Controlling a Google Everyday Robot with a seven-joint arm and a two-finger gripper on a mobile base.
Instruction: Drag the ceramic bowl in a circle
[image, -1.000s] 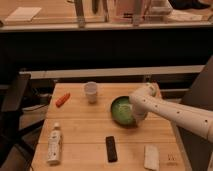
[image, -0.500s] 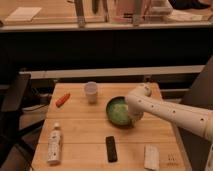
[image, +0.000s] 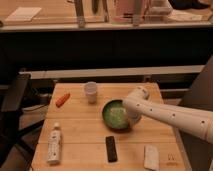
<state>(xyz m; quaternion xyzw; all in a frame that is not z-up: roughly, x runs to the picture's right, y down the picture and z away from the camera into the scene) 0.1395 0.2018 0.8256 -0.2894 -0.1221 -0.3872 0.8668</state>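
**Gripper at the bowl's right rim, drag under way by my read**

My gripper (image: 131, 116) sits at the right edge of the ceramic bowl (image: 116, 114), at the end of the white arm (image: 172, 116) that reaches in from the right. The wrist covers that side of the rim, so I cannot tell whether the gripper is clamped on the rim, pressing into the bowl or merely beside it.

The bowl stands upright on the wooden surface (image: 85, 135), a little right of centre, below and to the right of the white cup (image: 90, 92) and clear of it. I judge that contact is made or very nearly so, which puts me in the dragging part of the job. How much of the circle is already traced I cannot judge from this one view; nothing on the surface marks a path. What remains, at the least, is to close the loop and let go.

Containers: the bowl's lighter inside shows a pale patch, which could be contents or just glare; I cannot tell which. The cup stands upright, and its inside is hidden from this angle.

Near the likely path lie a black remote (image: 111, 148) just below the bowl, a white folded cloth (image: 151, 156) towards the lower right, a white bottle (image: 54, 144) lying at the lower left and an orange carrot-like piece (image: 62, 99) at the upper left.
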